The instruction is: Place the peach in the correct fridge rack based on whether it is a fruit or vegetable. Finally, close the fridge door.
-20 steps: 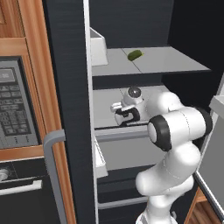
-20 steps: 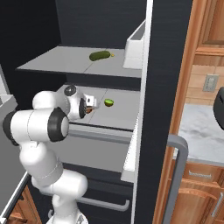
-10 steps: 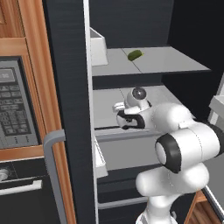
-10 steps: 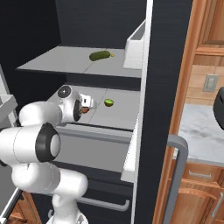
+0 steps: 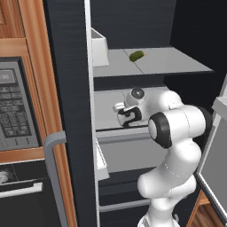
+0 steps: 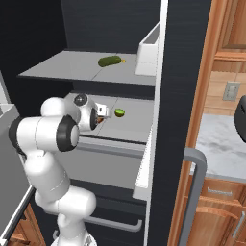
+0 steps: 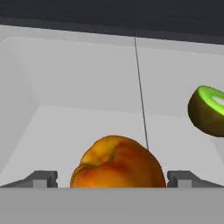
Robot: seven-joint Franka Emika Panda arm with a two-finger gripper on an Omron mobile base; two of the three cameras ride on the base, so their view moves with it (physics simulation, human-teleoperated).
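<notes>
The peach (image 7: 117,162), orange with a red blush, sits between my two fingertips, low over the fridge rack (image 7: 65,127). My gripper (image 7: 113,179) is open around the peach. From the left base view the gripper (image 5: 120,116) reaches in over the left part of the lower shelf, the fridge rack (image 5: 106,99). In the right base view a sliver of the peach (image 6: 100,120) shows at the gripper (image 6: 101,115) above the rack (image 6: 137,126).
A halved green kiwi (image 7: 208,111) lies on the same rack just right of the peach (image 6: 119,113). An elongated green vegetable (image 5: 136,56) is on the upper shelf, with a white door bin beside it. The open fridge door (image 5: 213,155) stands at my right.
The arm's elbow swung out and came back. The hand stayed at the lower shelf with the peach, shifting slightly right.
</notes>
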